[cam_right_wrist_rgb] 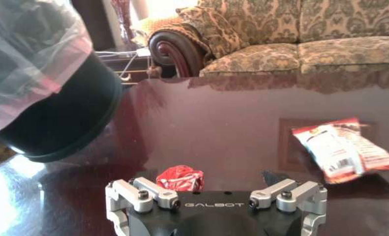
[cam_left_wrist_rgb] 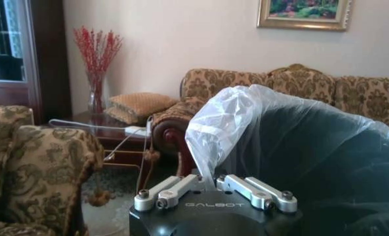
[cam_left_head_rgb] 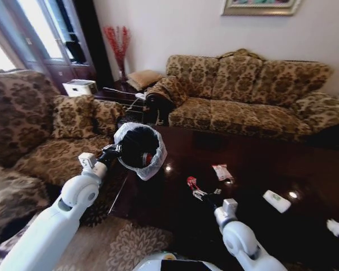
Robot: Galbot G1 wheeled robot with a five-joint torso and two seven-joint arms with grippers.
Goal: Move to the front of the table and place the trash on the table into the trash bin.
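Just ahead of the right gripper (cam_right_wrist_rgb: pixel 217 189) jaws, red wrapper (cam_right_wrist_rgb: pixel 180 178) on table (cam_right_wrist_rgb: pixel 214 118)

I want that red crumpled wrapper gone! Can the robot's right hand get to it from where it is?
Probably yes. The right hand is open and low over the table, with the red wrapper just ahead between its fingers. Nothing lies between them; the trash bin hangs off to one side.

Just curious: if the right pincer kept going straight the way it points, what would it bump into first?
Probably the crumpled red wrapper, lying on the table just ahead between the open fingers of the right pincer; depth is hard to judge.
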